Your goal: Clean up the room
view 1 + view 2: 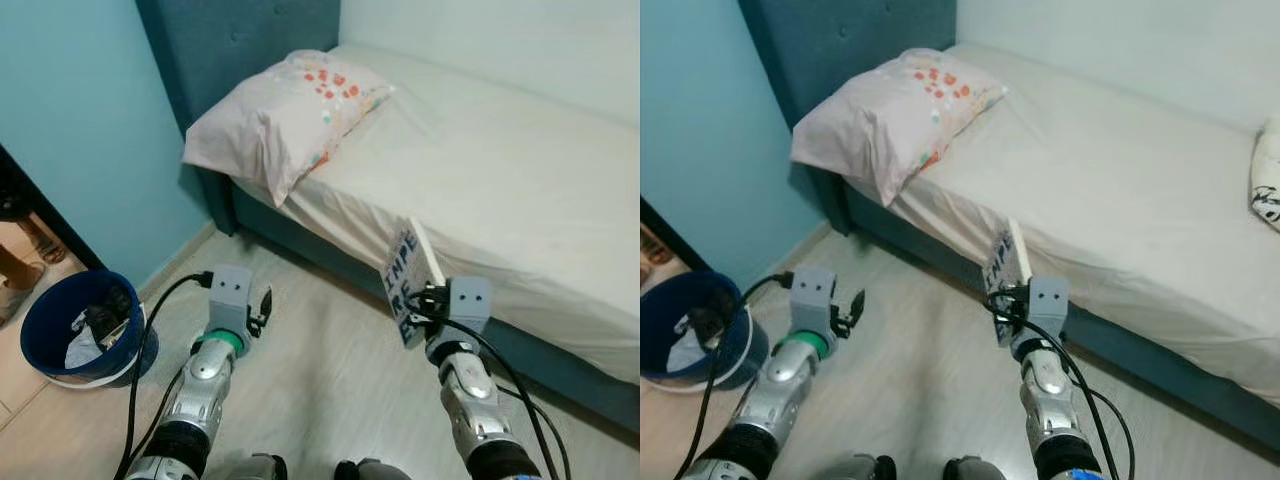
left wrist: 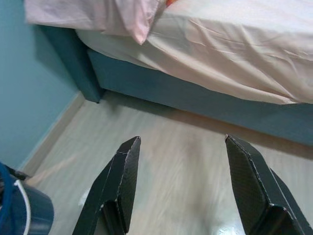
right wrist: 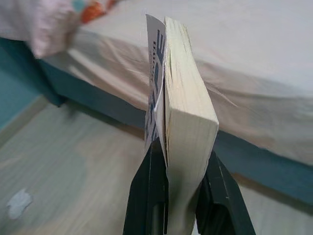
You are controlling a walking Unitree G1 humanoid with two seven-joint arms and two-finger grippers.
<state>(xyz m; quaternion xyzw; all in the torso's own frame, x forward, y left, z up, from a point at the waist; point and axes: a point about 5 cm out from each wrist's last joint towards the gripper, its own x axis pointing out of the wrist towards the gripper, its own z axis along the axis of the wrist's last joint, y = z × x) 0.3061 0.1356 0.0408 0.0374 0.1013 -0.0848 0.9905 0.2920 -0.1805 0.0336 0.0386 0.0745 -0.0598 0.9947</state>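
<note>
pillow (image 1: 285,115) on bed (image 1: 500,170), bin (image 1: 80,325) left

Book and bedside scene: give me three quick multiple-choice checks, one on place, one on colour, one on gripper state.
1. Where is the pillow?
A. On the floor by the bin
B. At the head end of the bed, overhanging its edge
C. In the left gripper

2. What colour is the bin?
A. Dark blue
B. Red
C. White

3. How do the grippers stand?
A. Both open
B. Left shut on the book, right open
C. Right gripper shut on the book, left gripper open

Answers: 1 B, the pillow lies by the headboard with a corner past the mattress edge. 2 A, its wall is dark blue. 3 C, the book is clamped upright between the right fingers, while the left fingers stand apart over bare floor.
</note>
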